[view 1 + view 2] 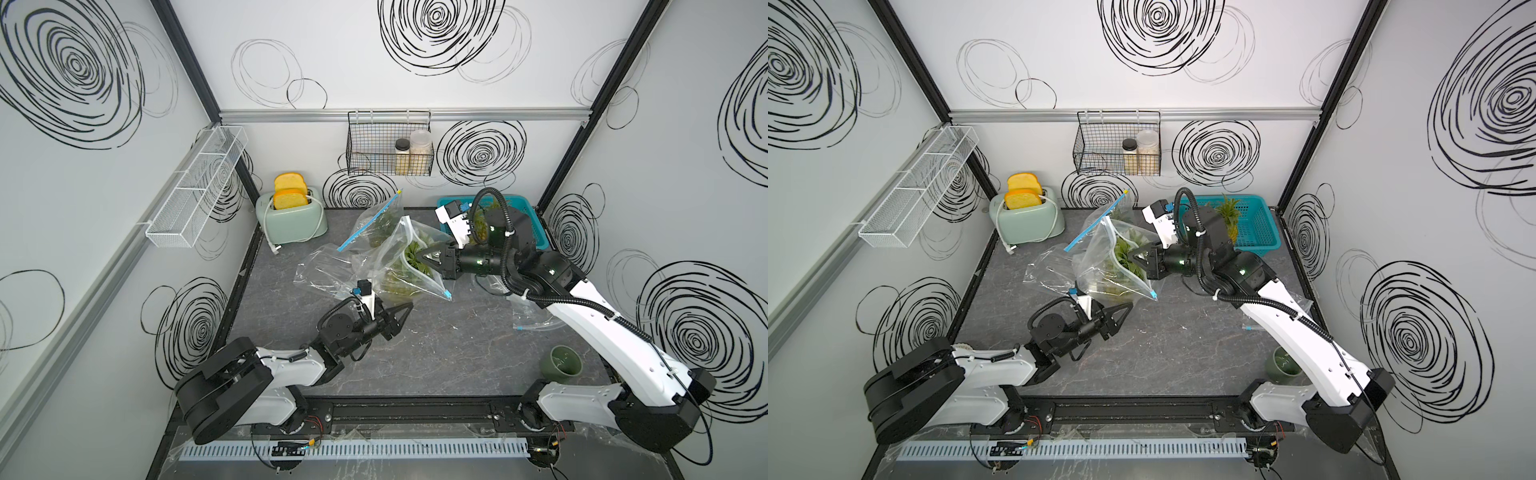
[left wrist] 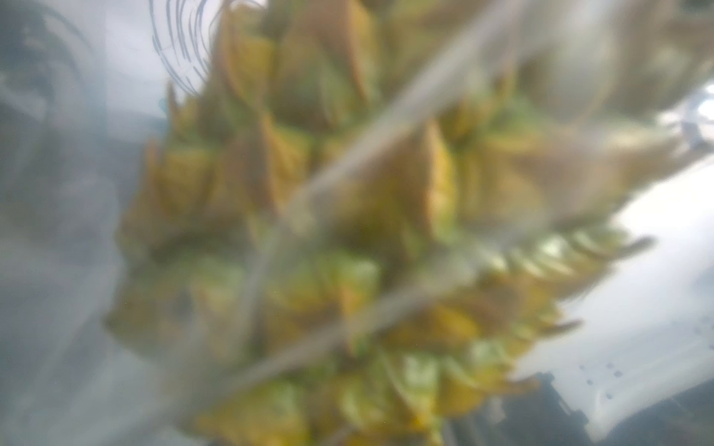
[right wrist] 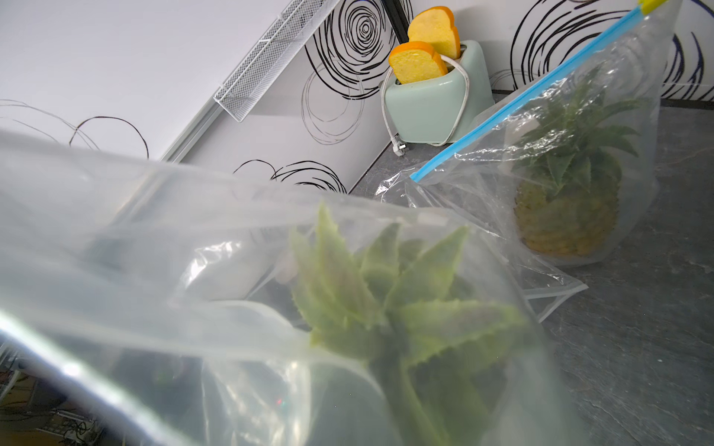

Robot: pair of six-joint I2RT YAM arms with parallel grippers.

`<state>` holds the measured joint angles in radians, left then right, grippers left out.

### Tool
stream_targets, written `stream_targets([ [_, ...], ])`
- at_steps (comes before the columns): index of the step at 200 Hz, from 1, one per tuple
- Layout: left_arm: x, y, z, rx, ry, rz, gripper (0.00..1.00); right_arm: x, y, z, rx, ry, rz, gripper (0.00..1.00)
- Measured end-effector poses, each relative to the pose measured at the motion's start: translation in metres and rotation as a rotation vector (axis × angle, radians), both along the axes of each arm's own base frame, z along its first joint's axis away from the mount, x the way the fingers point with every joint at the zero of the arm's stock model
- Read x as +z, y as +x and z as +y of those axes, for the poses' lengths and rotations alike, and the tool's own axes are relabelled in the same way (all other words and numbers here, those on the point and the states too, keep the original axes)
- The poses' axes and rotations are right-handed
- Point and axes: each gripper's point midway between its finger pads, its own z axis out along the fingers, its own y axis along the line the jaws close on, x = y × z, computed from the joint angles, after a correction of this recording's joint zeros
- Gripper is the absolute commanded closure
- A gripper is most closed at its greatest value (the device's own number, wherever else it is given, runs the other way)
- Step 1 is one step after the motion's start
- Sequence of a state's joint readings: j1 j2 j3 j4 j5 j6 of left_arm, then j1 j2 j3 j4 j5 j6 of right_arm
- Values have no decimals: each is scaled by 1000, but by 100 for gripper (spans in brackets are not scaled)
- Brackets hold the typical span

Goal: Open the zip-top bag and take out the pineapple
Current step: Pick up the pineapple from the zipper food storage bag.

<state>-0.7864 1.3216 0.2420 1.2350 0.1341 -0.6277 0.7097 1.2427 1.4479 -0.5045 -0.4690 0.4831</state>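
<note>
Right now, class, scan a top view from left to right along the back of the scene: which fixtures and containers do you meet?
White mesh shelf → mint-green toaster → black wire basket → teal plastic basket.

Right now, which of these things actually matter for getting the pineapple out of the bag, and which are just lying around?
In the job: zip-top bag gripped by the right hand; pineapple inside it; left hand close by.
Just lying about: toaster, wire basket, green cup, teal basket, second bagged pineapple.
</note>
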Motion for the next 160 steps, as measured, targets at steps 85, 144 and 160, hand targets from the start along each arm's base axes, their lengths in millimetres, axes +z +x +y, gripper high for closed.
stream_targets([
  [85,-15,30,4,127,126,54,100,4,2,1,-5,12,-12,100],
  [144,-64,64,12,270,356,209,100,6,2,-1,-12,16,-11,100],
  [160,-84,66,20,302,415,259,100,12,0,-3,-11,25,-16,100],
])
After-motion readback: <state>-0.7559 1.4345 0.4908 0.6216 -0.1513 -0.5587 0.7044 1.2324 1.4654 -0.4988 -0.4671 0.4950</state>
